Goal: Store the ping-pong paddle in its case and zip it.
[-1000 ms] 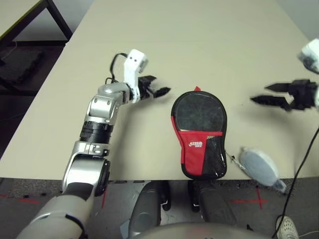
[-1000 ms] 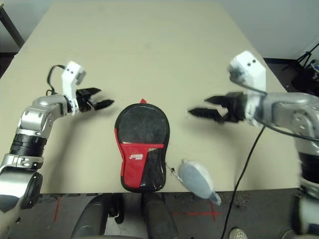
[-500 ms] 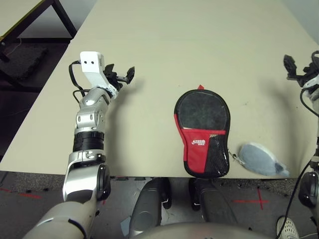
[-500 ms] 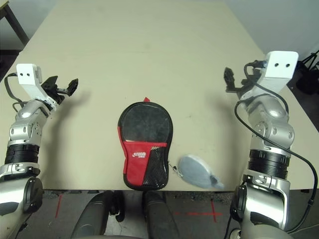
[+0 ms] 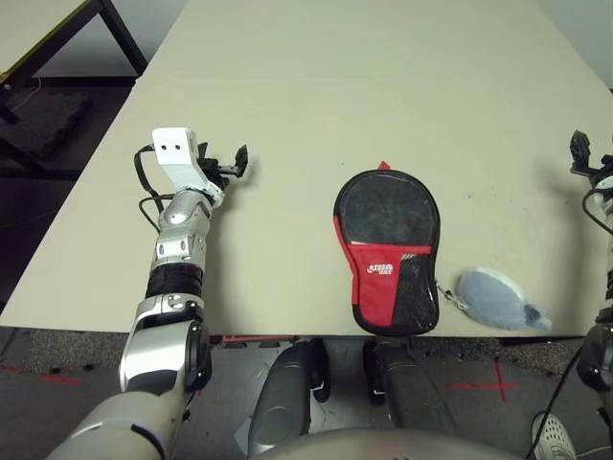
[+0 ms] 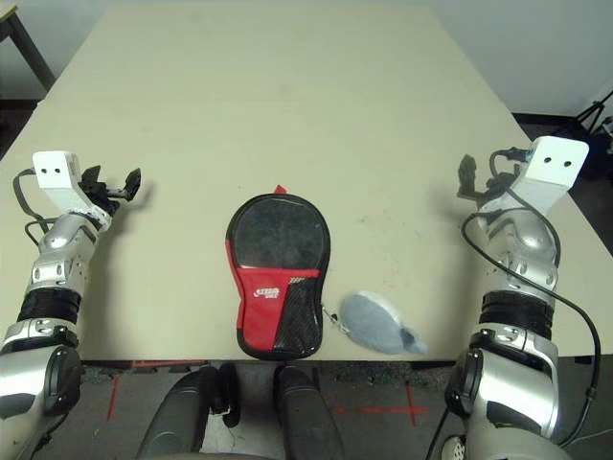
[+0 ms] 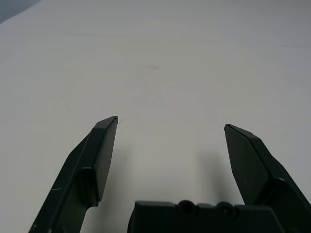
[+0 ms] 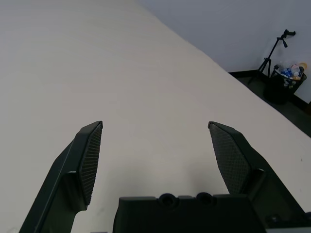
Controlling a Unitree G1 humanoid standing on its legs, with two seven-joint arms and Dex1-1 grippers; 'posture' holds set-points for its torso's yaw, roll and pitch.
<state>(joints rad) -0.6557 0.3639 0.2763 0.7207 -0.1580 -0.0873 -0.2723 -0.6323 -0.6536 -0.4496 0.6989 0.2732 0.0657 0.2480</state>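
Observation:
The case (image 5: pixel 386 251) lies flat near the table's front edge, round black end pointing away from me, with its red band, white logo and mesh panel towards me. A small red tab (image 5: pixel 383 168) sticks out at its far end. The ping-pong paddle is hidden. My left gripper (image 5: pixel 235 163) hovers open and empty over bare table well to the left of the case; its fingers (image 7: pixel 104 145) stand wide apart. My right gripper (image 6: pixel 466 177) is open and empty near the table's right side, also far from the case, its pads (image 8: pixel 90 155) spread over bare tabletop.
A small whitish-grey soft bundle (image 5: pixel 498 300) lies just right of the case's lower end, joined to it by a thin cord. The beige table (image 5: pixel 364 86) stretches far beyond. A dark table frame (image 5: pixel 57 38) stands off to the left, and a tripod (image 8: pixel 282 43) stands off the right side.
Both arms have swung outward from beside the case to the table's sides, and the grippers now point away from me. The case and the bundle stay put.

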